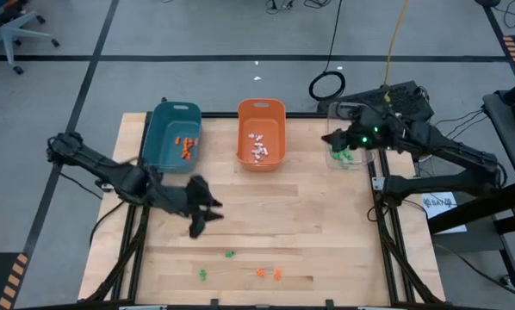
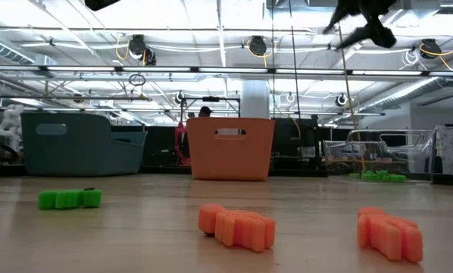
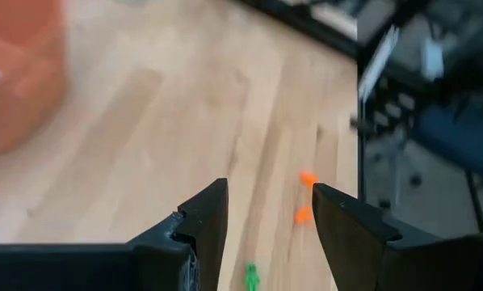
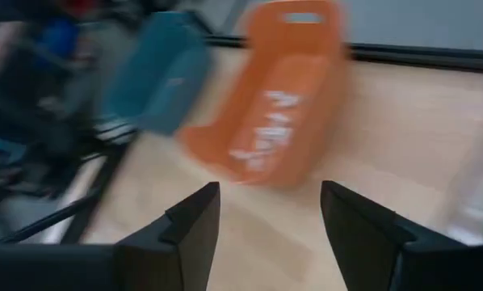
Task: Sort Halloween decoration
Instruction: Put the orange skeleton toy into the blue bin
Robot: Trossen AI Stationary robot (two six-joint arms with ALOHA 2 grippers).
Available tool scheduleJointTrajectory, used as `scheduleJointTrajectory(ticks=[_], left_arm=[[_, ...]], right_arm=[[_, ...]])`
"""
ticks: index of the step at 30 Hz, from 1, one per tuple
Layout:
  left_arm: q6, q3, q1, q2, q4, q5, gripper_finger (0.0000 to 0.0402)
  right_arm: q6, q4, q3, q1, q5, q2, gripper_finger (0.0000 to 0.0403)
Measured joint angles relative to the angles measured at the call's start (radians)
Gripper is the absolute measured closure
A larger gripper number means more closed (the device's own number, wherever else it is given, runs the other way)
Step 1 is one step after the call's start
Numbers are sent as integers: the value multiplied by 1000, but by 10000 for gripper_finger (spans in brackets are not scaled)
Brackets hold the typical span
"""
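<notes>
both pincers gape empty; ridged orange trinkets (image 2: 236,226) lie on the pale wooden table (image 1: 326,224).

Three bins (image 1: 261,133), two green trinkets (image 1: 230,254) and two orange trinkets (image 1: 277,273).

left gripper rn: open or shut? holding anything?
Open and empty. The left gripper shows its two dark fingers apart, with a green trinket on the wooden table in the gap; tiny orange trinkets lie loose beyond.

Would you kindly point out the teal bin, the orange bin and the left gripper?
teal bin (image 1: 160,148): high view, bare floor inside.
orange bin (image 1: 261,108): high view, far rim.
left gripper (image 1: 207,209): high view, between its open fingertips.
</notes>
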Motion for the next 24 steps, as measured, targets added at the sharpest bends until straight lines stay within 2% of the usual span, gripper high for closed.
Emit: scheduleJointTrajectory(ticks=[7,10,13,16,18,24], left_arm=[[1,0,-103,161,141,71,221],[24,5,-117,223,277,117,221],[61,43,-124,294,306,163,221],[121,72,-124,358,315,213,221],[184,85,-121,394,347,257,222],[385,114,-118,497,379,290,237]], right_arm=[[51,171,0,251,17,66,203],[70,229,0,350,93,98,203],[78,277,0,434,173,127,203],[109,314,0,503,234,151,203],[130,335,0,538,242,168,203],[174,369,0,631,243,199,203]])
